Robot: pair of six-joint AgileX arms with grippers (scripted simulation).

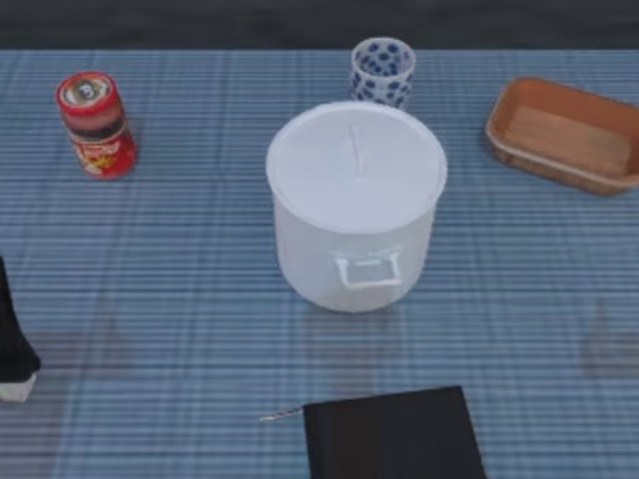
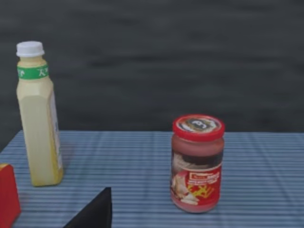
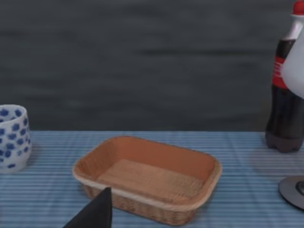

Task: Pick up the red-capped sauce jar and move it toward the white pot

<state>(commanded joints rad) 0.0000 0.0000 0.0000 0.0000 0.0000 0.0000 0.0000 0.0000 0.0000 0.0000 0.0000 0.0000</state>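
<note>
The red-capped sauce jar (image 1: 96, 125) stands upright at the table's far left. In the left wrist view the jar (image 2: 197, 164) is ahead of my left gripper with bare table between them. The big white pot (image 1: 356, 205) stands lidded at the table's middle, its small handle (image 1: 367, 269) facing the front edge. My left arm (image 1: 10, 344) is at the left edge, well in front of the jar. Only one of its dark fingers (image 2: 95, 213) shows, set far to one side, with nothing held. My right gripper is outside the top view. One of its fingers (image 3: 95, 211) shows in front of a basket.
A white cup with blue dots (image 1: 382, 70) stands just behind the pot. A brown wicker basket (image 1: 564, 135) lies at the far right. A black book (image 1: 392, 434) is at the front edge. Near the jar stands a yellow bottle (image 2: 38, 116). A cola bottle (image 3: 285, 95) is beyond the basket.
</note>
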